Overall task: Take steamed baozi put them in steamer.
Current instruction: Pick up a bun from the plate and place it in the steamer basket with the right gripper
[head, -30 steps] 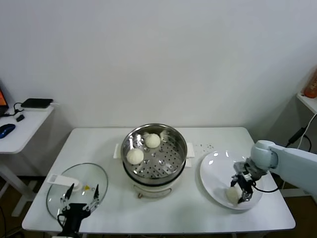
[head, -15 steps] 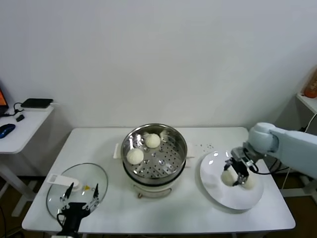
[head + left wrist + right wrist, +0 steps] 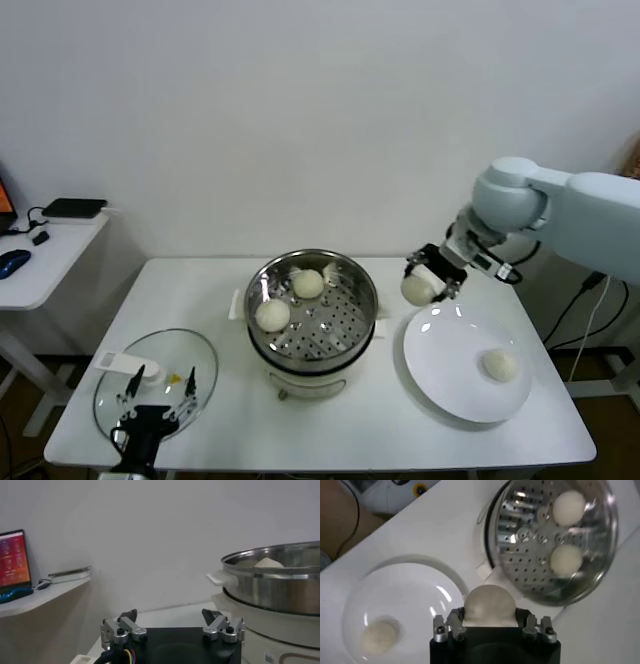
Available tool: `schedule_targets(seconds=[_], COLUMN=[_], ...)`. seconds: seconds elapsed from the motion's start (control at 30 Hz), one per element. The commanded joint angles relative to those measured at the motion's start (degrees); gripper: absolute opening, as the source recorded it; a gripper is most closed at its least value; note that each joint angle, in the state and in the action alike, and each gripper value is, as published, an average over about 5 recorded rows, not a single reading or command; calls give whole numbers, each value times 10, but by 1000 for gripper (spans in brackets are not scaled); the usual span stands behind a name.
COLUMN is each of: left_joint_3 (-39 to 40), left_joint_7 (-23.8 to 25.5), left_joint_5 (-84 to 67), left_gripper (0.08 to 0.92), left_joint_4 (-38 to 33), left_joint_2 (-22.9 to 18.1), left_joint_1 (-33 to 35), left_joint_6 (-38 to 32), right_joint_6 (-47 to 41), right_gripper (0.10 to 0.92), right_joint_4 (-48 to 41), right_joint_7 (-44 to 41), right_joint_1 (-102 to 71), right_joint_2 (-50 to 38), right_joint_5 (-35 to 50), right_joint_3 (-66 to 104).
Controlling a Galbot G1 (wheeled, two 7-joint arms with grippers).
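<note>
Now the right gripper [image 3: 424,285] pinches a baozi [image 3: 416,289] aloft between plate [image 3: 440,385] and steamer [image 3: 312,305], ready for dropping; left gripper [image 3: 152,395] idles with fingers spread near the lid [image 3: 185,360]

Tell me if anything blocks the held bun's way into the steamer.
Nothing visible does. The right end effector holds a baozi in the air between the white plate and the steamer. The steamer is open, with its glass lid lying off to the left.
</note>
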Motion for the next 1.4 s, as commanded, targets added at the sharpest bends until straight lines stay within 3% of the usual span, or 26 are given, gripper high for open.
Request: schedule_targets(seconds=[0.03, 0.57, 1.4], left_joint_3=[-1, -7, -2], left_joint_7=[0, 2, 1], left_joint_5=[1, -3, -1], left_gripper=[823, 823, 823], left_joint_4=[-6, -12, 4], left_joint_2=[0, 2, 0], left_joint_1=[3, -4, -14], left_joint_6=[2, 11, 13], right_joint_6=[74, 119, 120], right_gripper=[671, 670, 678], right_joint_4=[23, -39, -52], right_joint_7=[-2, -5, -4], right_joint_1=[20, -126, -204], right_joint_2=[114, 267, 305], right_joint_5=[-65, -229, -260], right_joint_3=[51, 93, 90])
